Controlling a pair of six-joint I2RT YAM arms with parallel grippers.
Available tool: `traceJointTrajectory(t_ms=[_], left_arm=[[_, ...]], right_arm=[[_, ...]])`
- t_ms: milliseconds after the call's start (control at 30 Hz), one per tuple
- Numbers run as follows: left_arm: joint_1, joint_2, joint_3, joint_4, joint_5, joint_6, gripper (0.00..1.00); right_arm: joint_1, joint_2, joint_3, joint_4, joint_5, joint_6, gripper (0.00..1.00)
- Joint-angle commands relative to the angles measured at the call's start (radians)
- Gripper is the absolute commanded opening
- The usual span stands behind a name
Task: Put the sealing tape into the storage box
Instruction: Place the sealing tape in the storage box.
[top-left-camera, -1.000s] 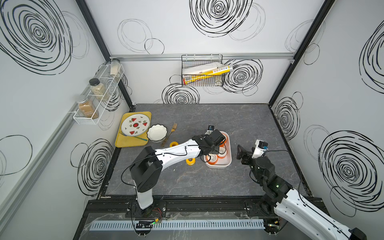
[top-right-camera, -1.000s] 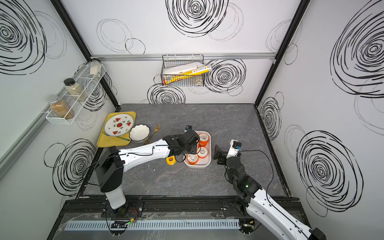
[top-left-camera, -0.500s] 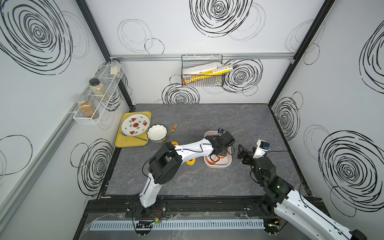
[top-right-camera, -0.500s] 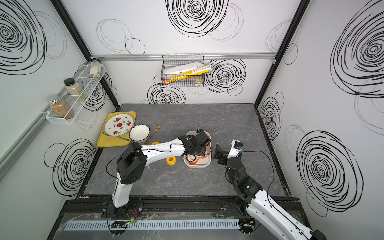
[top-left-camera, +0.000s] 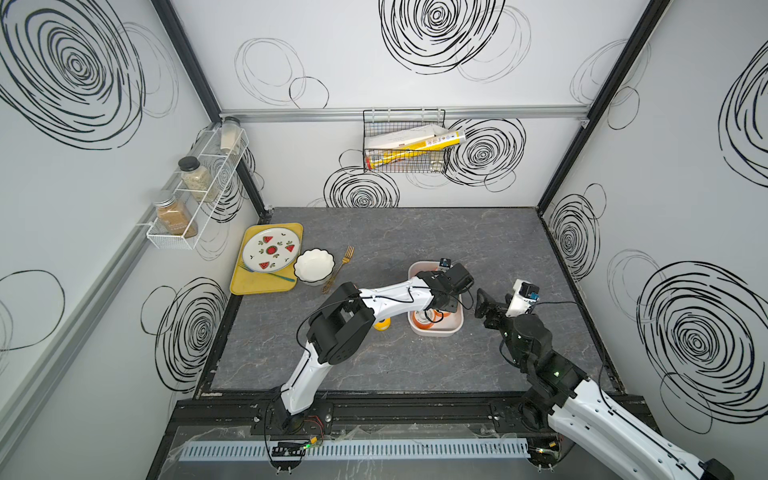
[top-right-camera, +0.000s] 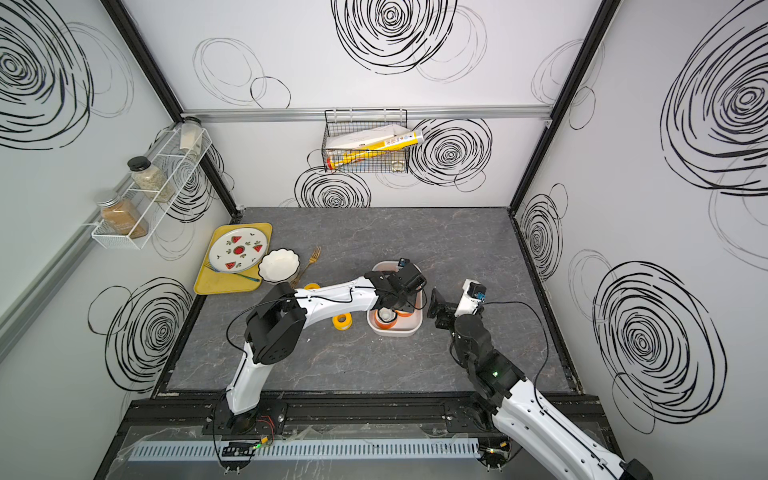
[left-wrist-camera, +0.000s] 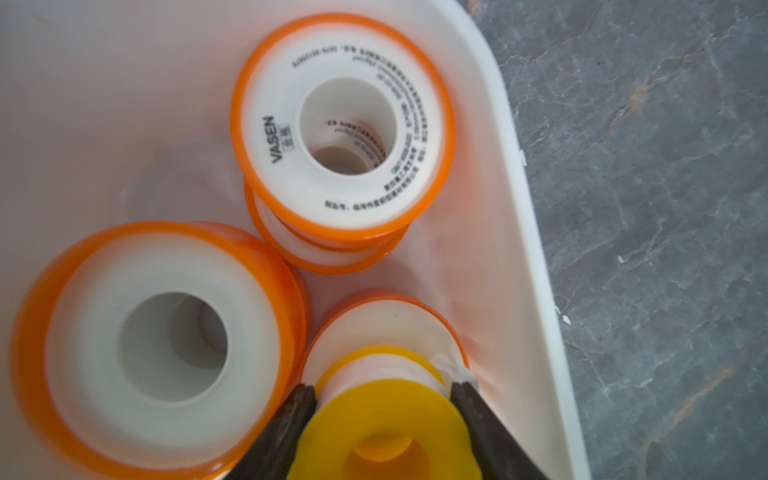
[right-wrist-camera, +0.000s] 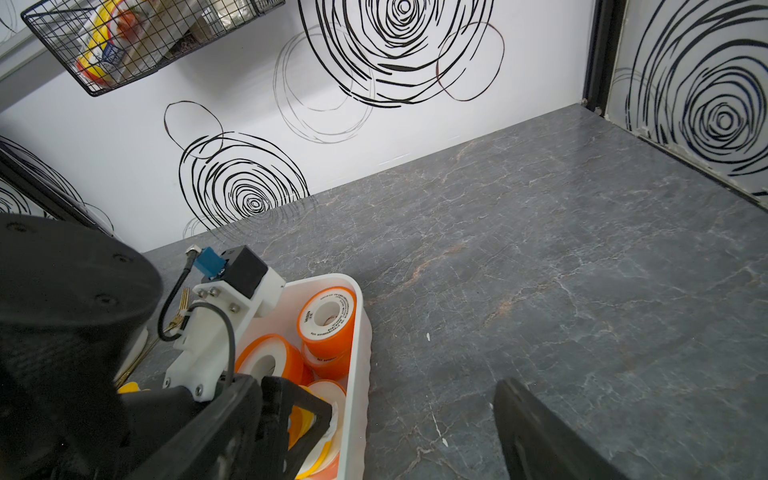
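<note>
Far left of the table (top-left-camera: 415, 232): yellow tray (top-left-camera: 266, 286) carrying a plate (top-left-camera: 270, 251), with a white bowl (top-left-camera: 313, 266) and a fork (top-left-camera: 338, 270) beside it, all well apart from the storage box (top-left-camera: 436, 333).

Two loose yellow spools lie on the table: one just beside the box (top-right-camera: 343, 322), one near the fork (top-right-camera: 311, 286).

The left arm (top-left-camera: 395, 295) lies across the box and hides much of it in both top views.

Orange spools (left-wrist-camera: 340, 124) sit inside the box, one pair stacked.

The left gripper (left-wrist-camera: 382, 390) is part-way closed and clamped on a held yellow spool (left-wrist-camera: 382, 419), directly over an orange spool by the box's right wall; whether they touch is unclear.

The right gripper (top-left-camera: 482, 301) has its jaws wide apart and empty, just beside the box.
</note>
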Motion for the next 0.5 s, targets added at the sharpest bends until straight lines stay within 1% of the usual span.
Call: traceJointTrajectory(t_ms=[0, 67, 133, 200, 333, 467], left_arm=[[-0.001, 0.024, 0.04, 0.009, -0.017, 0.001, 0.58], [-0.001, 0.032, 0.049, 0.005, -0.027, 0.001, 0.59], [-0.001, 0.037, 0.055, 0.006, -0.028, 0.001, 0.63], [-0.001, 0.035, 0.058, 0.007, -0.026, 0.002, 0.63], [0.0, 0.024, 0.055, 0.004, -0.037, 0.003, 0.68], [-0.001, 0.013, 0.047, 0.004, -0.034, 0.003, 0.71]], right_arm=[[-0.001, 0.001, -0.013, -0.003, 0.014, 0.007, 0.92], [-0.001, 0.002, -0.012, -0.003, 0.013, 0.007, 0.92], [-0.001, 0.003, -0.012, -0.002, 0.011, 0.006, 0.92], [-0.001, 0.003, -0.013, 0.0, 0.012, 0.005, 0.92], [-0.002, 0.007, -0.011, -0.001, 0.011, 0.005, 0.92], [-0.001, 0.007, -0.012, 0.0, 0.011, 0.005, 0.92]])
